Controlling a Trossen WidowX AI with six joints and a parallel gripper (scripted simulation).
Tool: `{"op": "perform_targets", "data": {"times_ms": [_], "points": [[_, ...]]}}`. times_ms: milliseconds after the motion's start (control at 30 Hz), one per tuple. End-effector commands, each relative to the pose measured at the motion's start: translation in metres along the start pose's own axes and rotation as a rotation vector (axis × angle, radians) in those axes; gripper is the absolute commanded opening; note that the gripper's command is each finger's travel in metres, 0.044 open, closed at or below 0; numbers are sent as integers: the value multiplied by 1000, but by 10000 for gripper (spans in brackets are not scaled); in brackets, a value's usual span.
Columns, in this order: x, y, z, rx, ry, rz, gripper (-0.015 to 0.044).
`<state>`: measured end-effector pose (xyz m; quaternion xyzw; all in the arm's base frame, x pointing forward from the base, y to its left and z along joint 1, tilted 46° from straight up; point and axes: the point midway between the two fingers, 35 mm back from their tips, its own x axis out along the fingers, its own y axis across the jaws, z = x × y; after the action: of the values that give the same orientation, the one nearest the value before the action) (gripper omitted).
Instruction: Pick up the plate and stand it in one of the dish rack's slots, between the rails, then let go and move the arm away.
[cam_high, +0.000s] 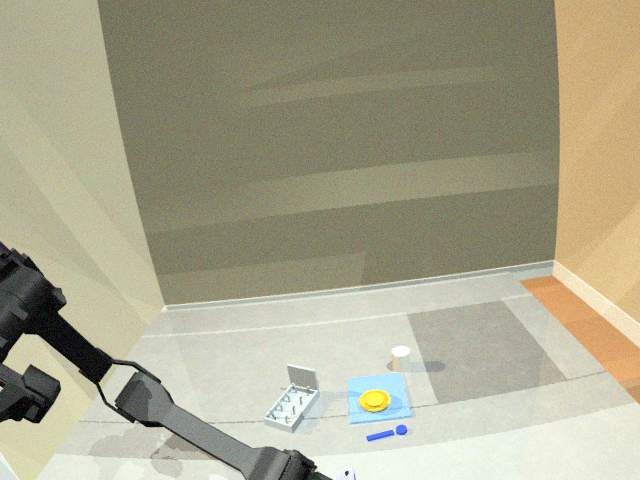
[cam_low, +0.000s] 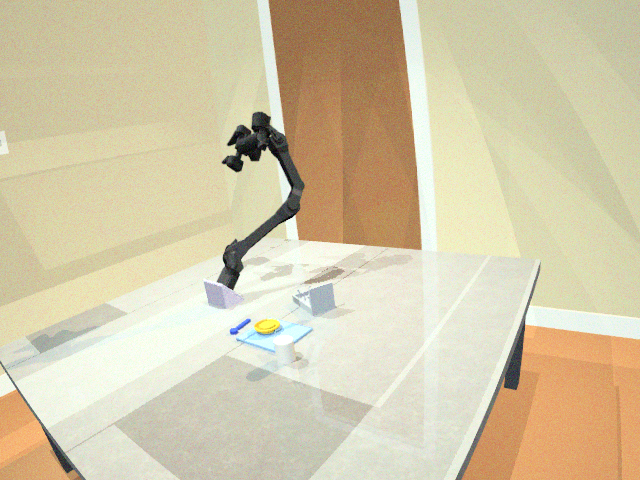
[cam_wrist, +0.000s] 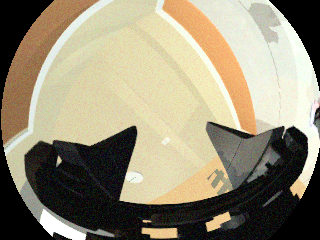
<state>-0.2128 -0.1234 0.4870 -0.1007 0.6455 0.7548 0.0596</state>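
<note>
The yellow plate (cam_high: 374, 400) (cam_low: 267, 326) lies flat, face up, on a light blue square board (cam_high: 360, 383) (cam_low: 298, 329). The dish rack (cam_high: 301, 376) (cam_low: 323, 299) is a small light grey tray with short pegs and a raised panel at one end. It stands beside the board, and no plate stands among its pegs. My gripper (cam_low: 225, 153) (cam_wrist: 172, 127) is open and empty, high above the table and well away from the plate and rack. The wrist view shows both fingers wide apart against the wall.
A blue spoon-like utensil (cam_high: 380, 435) (cam_low: 240, 326) lies beside the board. A white cylinder (cam_high: 400, 359) (cam_low: 284, 350) stands close to the board's far side from my arm. A pale lilac wedge-shaped block (cam_low: 216, 295) stands by my arm's base.
</note>
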Motion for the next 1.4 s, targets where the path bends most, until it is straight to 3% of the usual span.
{"op": "perform_targets", "data": {"times_ms": [0,767,1367], "points": [[5,-10,-30,-136,75,-36,400],[-17,-67,-152,-665,493,-96,400],[-50,-104,-203,-904,678,-82,400]]}}
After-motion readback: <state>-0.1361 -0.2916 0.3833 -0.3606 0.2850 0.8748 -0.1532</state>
